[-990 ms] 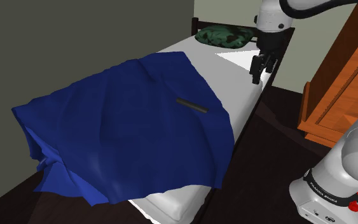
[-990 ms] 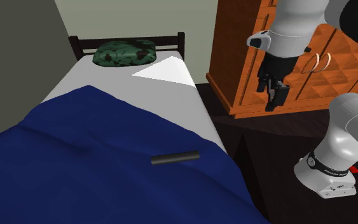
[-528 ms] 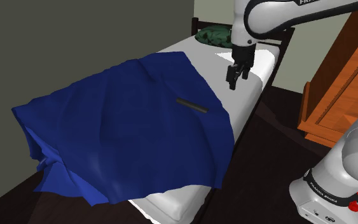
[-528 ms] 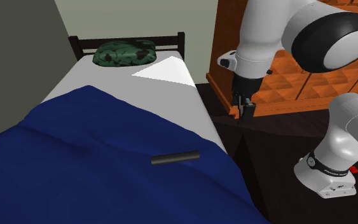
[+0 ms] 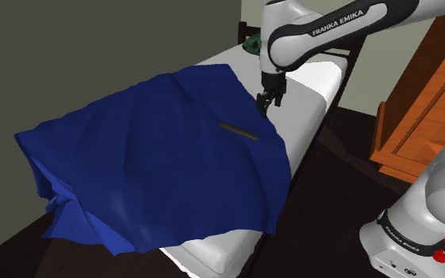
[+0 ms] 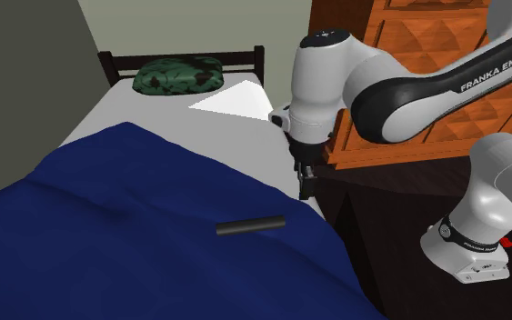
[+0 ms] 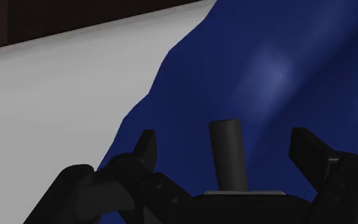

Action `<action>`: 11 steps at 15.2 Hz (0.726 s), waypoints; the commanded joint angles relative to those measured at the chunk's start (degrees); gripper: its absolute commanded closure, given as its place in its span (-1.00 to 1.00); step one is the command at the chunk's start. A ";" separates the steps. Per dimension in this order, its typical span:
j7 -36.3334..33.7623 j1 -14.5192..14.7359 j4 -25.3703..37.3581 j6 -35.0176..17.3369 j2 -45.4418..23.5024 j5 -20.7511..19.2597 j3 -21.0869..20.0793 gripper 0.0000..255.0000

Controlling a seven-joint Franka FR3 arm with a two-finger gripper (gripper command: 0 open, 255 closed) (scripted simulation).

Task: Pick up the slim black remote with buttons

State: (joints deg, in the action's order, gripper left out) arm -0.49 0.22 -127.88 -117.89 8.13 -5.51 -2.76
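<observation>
remote [image 5: 238, 131]: a slim dark bar, laid flat on the blue blanket [image 5: 149, 150], near the blanket's edge on the shoulder view's right.
claw [image 5: 265, 107]: pointed downward above the blanket, near one end of the remote, not touching it.
fingers [image 7: 147, 147]: spread apart; nothing is clasped; the remote is seen between them.
bed [image 5: 311, 99]: white mattress, partly covered by the blanket.

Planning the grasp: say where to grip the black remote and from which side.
Grip the remote mid-length, across its narrow width, coming down from above. It is a slim bar lying flat on the blue blanket, so probably only its long sides offer purchase; in the wrist view the open jaws line up either side of it.
</observation>
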 commanded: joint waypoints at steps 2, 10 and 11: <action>-0.28 0.37 3.77 -3.05 -6.22 -0.31 -0.46 -1.00; -0.33 1.33 16.95 -8.32 -23.21 -1.60 -1.14 -1.00; -0.31 1.49 18.95 -8.66 -25.36 -1.77 -1.20 -1.00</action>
State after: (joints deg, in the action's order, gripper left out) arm -0.81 1.52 -111.25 -126.19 -14.76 -7.08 -3.87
